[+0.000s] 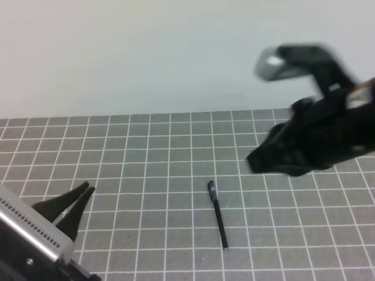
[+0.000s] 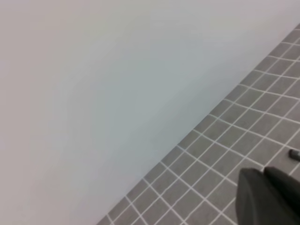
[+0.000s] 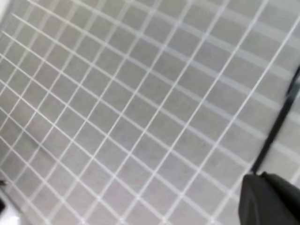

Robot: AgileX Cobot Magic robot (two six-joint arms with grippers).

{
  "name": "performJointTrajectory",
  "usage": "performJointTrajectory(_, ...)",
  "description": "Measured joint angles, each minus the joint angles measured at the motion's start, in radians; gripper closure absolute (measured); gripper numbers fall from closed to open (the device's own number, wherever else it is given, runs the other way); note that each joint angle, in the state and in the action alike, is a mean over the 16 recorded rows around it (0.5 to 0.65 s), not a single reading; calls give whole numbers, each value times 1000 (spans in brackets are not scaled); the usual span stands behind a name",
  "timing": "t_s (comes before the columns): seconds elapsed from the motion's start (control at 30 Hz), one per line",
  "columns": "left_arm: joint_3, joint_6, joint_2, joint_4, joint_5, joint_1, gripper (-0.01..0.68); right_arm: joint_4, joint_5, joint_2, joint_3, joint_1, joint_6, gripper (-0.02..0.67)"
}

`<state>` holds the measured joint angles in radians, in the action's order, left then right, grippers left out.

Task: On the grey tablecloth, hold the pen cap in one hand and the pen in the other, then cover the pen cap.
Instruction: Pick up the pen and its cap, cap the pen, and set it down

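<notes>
Left gripper (image 1: pixel 82 196) is seen low at the left edge of the high view, above the grey tablecloth (image 1: pixel 146 152), angled up toward the centre, fingers pressed together, nothing between them. Right gripper (image 1: pixel 258 161) is held raised at the right, blurred, pointed left and downward; fingers clenched, no object seen in them. The pen (image 1: pixel 218 216) is laid flat on the cloth, centre-front, between the two arms and apart from both. Pen cap (image 1: pixel 211 187) seems seated on the pen's far end; not resolved for certain.
</notes>
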<state>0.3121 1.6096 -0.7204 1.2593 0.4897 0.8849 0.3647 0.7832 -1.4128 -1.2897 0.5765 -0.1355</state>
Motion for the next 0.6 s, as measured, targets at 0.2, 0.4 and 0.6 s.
performJointTrajectory(0.2, -9, 22, 0, 10, 26, 0, 673, -122, 10, 223, 90, 21, 14, 644)
performJointTrajectory(0.4, -23, 40, 0, 15, 72, 0, 673, -246, 0, 445, 254, 34, 61, 644)
performJointTrajectory(0.6, -36, 34, 0, 10, 116, 0, 673, -389, -13, 664, 440, 35, 158, 644)
